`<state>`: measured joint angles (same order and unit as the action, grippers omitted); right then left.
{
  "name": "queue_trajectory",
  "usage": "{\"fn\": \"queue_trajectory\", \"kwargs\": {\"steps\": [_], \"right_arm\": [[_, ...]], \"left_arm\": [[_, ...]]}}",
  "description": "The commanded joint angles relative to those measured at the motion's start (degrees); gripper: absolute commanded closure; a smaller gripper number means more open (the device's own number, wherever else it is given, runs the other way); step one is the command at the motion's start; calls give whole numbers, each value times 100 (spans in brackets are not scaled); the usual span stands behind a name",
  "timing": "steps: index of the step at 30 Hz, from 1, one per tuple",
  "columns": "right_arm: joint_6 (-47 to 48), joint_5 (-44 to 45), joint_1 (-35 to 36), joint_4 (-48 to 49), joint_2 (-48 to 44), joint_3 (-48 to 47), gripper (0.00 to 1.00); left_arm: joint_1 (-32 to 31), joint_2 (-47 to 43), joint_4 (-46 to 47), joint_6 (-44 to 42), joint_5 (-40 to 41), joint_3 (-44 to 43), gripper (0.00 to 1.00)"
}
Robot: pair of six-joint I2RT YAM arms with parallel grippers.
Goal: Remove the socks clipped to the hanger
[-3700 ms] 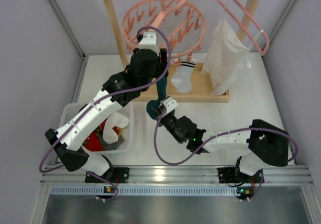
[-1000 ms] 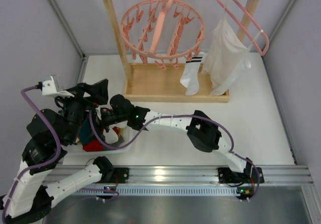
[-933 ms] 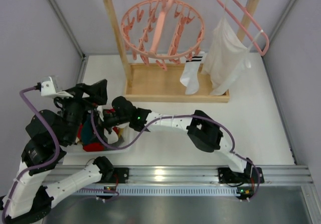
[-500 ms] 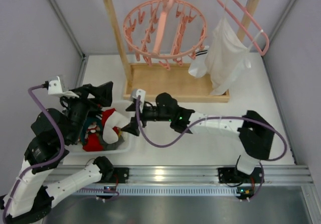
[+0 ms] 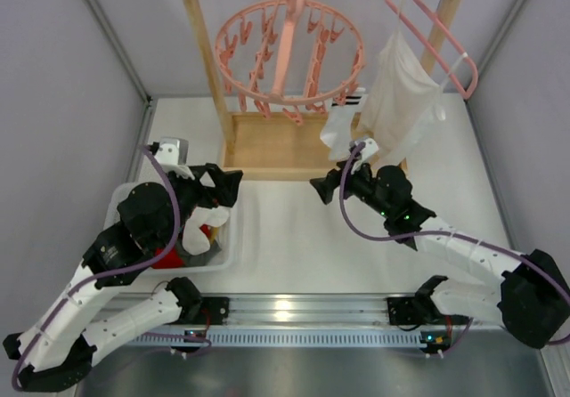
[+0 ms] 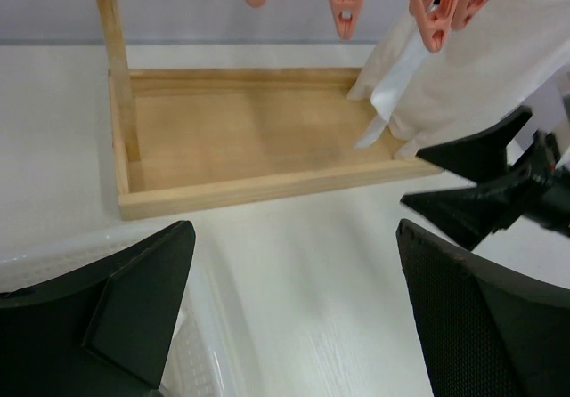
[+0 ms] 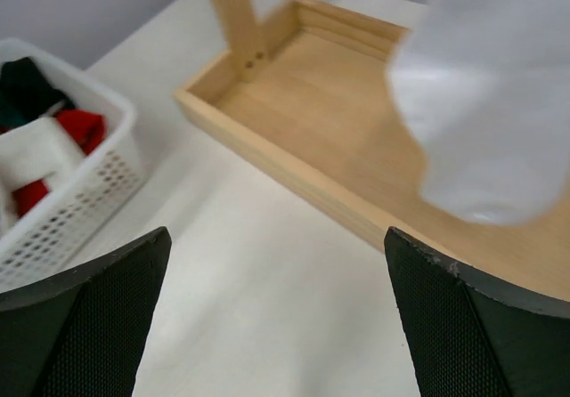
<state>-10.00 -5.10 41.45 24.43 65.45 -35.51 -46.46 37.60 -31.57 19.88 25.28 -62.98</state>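
Now we swing our right hand, fingers apart and empty, back from the basket toward the last striped sock clipped on the hanger, while our left hand gapes empty over the basket.

Pink hanger, white sock, white basket.

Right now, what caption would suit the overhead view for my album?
Left fingers and right fingers open and empty, socks in the basket, one white sock clipped to the pink hanger.
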Motion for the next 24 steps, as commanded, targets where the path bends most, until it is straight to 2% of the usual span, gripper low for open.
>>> {"fn": "queue_trajectory", "kwargs": {"steps": [1, 3, 8, 13, 16, 21, 24], "right_arm": [[-195, 247, -777, 79, -375, 219, 0], [-187, 98, -1242, 133, -332, 325, 1], [191, -386, -1894, 0, 99, -149, 1], [490, -727, -2246, 738, 765, -552, 1], [797, -1359, -2440, 695, 1241, -1017, 5], [728, -1563, -2721, 879, 1786, -1406, 6], [736, -2265, -2809, 1178, 2154, -1581, 7]], "left_arm": [[5, -69, -94, 25, -269, 198, 2], [5, -60, -304, -19, -374, 233, 2], [5, -43, -762, -238, -594, 417, 2], [5, -139, -780, -186, -348, 1006, 2], [5, -104, -763, -168, -322, 1191, 2], [5, -25, -771, -177, -453, 1341, 2], [5, -78, -763, -142, -462, 1359, 2]]}}
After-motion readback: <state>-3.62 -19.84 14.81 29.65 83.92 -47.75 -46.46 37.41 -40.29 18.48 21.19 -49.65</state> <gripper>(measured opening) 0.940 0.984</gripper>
